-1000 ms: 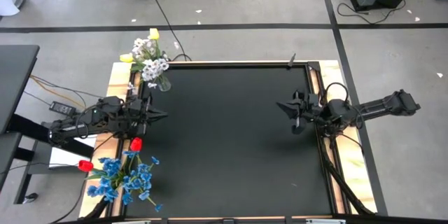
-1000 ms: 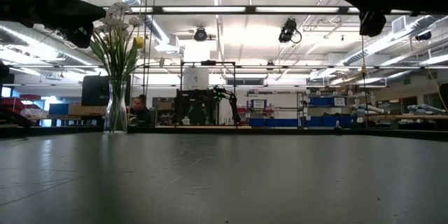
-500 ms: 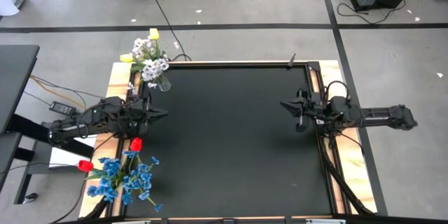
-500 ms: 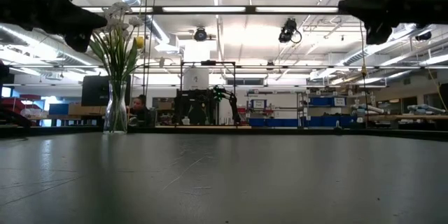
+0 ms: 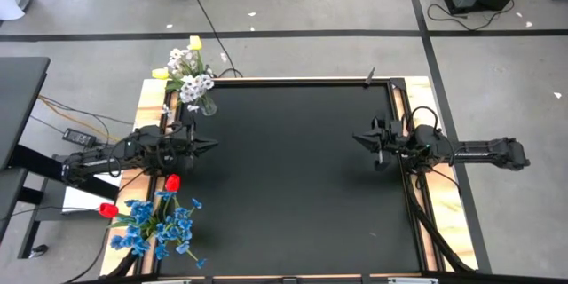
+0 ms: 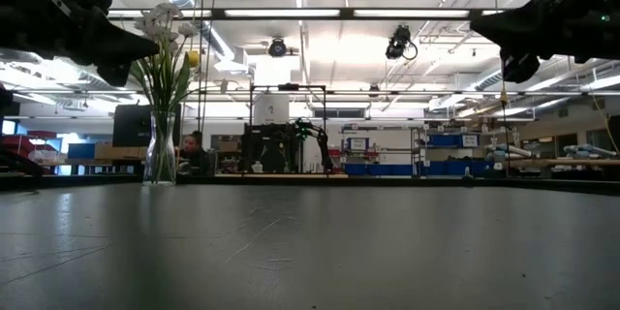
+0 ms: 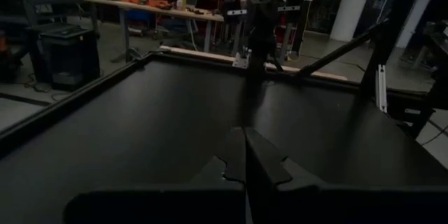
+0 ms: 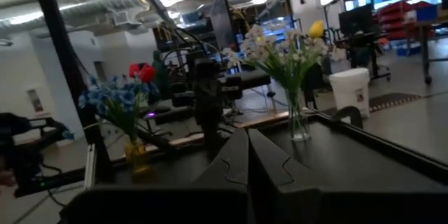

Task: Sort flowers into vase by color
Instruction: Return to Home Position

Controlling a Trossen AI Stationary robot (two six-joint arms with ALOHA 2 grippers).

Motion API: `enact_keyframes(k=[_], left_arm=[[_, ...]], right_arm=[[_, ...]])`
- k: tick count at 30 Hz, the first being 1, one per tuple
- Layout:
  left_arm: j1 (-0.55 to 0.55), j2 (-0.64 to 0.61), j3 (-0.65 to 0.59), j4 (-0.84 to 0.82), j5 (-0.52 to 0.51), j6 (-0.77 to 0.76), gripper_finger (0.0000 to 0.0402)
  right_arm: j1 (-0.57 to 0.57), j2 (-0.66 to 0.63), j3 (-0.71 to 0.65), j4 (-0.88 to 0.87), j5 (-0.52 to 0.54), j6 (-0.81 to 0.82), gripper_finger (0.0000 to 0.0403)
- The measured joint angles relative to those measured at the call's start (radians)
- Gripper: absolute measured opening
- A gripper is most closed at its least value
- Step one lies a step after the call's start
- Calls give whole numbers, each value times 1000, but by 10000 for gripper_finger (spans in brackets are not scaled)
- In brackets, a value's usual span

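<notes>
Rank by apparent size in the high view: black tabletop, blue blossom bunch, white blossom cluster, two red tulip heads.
1. Black tabletop
2. Blue blossom bunch
3. White blossom cluster
4. Red tulip heads, both alike

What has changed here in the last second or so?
Both arms sank a little lower over the table. The right arm folded down flatter, with the right gripper hardly shifting sideways. The left gripper eased slightly forward. Nothing was picked up or let go, and both grippers are shut and empty. The white and yellow flowers and the blue and red flowers stayed put.
</notes>
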Motion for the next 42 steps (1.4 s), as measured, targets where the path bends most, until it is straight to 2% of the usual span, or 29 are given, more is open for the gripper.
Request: enact_keyframes(k=[5, 12, 18, 21, 22, 26, 35, 38, 42], left_arm=[[-1, 0, 4, -9, 0, -14, 0], [-2, -1, -9, -23, 0, -27, 0], [-31, -1, -46, 72, -14, -44, 0], [-48, -1, -100, 170, -37, -53, 0], [-56, -1, -125, 213, -44, -61, 0], [-88, 2, -129, 214, -94, -68, 0], [-167, 1, -129, 225, -178, -30, 0], [-181, 2, -130, 231, -228, -1, 0], [-183, 2, -130, 233, -240, 27, 0]], right_arm=[[-23, -29, 1, -13, -2, -20, 5], [-69, -135, 2, -118, -68, -18, 5], [-91, -218, 3, -174, -76, -25, 5], [-103, -253, 3, -208, -80, -24, 5], [-105, -258, 3, -220, -87, -24, 5], [-109, -254, 1, -231, -133, 0, 5], [-89, -244, -1, -231, -136, 54, 6], [-71, -238, -1, -300, -136, 55, 6], [-67, -241, -2, -350, -126, 44, 6]])
